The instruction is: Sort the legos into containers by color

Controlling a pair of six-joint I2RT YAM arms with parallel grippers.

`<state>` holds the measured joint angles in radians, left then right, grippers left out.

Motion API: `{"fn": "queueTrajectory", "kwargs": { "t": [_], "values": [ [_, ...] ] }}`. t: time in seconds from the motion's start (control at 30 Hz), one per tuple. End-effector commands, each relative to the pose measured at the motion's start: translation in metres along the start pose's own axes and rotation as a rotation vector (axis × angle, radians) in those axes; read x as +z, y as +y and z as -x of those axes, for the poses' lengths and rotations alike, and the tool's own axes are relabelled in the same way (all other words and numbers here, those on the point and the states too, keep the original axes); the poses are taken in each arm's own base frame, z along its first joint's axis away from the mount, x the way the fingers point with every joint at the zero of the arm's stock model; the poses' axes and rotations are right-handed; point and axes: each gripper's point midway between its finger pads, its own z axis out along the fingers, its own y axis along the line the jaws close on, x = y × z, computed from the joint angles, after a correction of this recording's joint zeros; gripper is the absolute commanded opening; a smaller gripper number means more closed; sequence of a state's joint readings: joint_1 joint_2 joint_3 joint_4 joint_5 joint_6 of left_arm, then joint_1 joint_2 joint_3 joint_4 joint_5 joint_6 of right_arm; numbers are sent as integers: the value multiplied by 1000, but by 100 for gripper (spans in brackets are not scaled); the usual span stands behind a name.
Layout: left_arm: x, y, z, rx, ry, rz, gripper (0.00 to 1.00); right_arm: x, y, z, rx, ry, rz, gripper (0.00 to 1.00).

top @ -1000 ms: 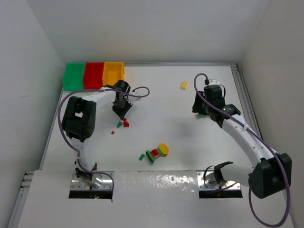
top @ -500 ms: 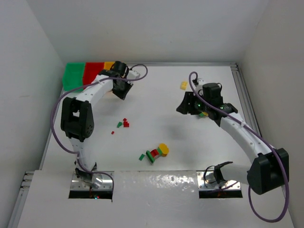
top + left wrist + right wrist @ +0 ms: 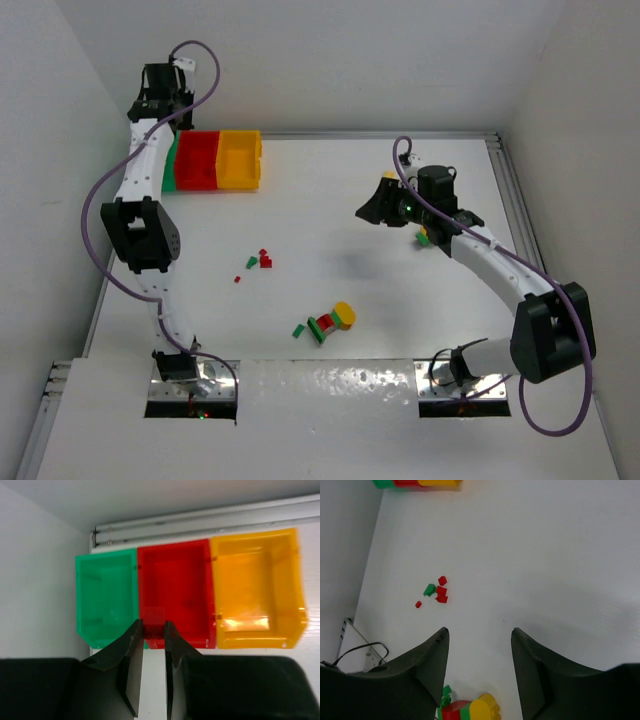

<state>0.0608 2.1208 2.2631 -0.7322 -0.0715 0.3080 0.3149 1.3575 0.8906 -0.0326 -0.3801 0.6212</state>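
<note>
Left hand (image 3: 153,626), fingers together, has swung up from the small red bricks (image 3: 265,260) on the bench (image 3: 400,300) and now hangs over the red bin (image 3: 175,580). Whether it pinches a brick I cannot tell. Right hand (image 3: 479,631), jaws apart and empty, has drifted left. A drop looks likely next.

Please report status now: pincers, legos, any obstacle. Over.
Left pincer shut, high above bins. Right pincer open, empty, over table. Legos loose on table. No obstacle seen.
</note>
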Motion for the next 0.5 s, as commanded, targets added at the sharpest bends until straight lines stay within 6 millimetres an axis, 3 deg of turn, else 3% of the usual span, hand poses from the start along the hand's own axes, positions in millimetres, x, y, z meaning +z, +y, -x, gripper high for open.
{"fn": "queueTrajectory", "kwargs": {
  "t": [0.0, 0.17, 0.2, 0.4, 0.47],
  "values": [
    [41, -16, -36, 8, 55, 29, 0, 2, 20, 34, -51, -91, 18, 52],
    [77, 12, -56, 23, 74, 158, 0, 3, 19, 24, -89, -48, -8, 53],
    [91, 15, -67, 32, 94, 162, 0, 3, 18, 23, -90, -44, -16, 53],
    [119, 4, -88, 81, 136, 112, 0, 3, 11, 12, -93, -15, -46, 53],
    [122, -1, -93, 98, 142, 83, 5, 3, 12, 11, -95, -12, -42, 53]
  ]
}}
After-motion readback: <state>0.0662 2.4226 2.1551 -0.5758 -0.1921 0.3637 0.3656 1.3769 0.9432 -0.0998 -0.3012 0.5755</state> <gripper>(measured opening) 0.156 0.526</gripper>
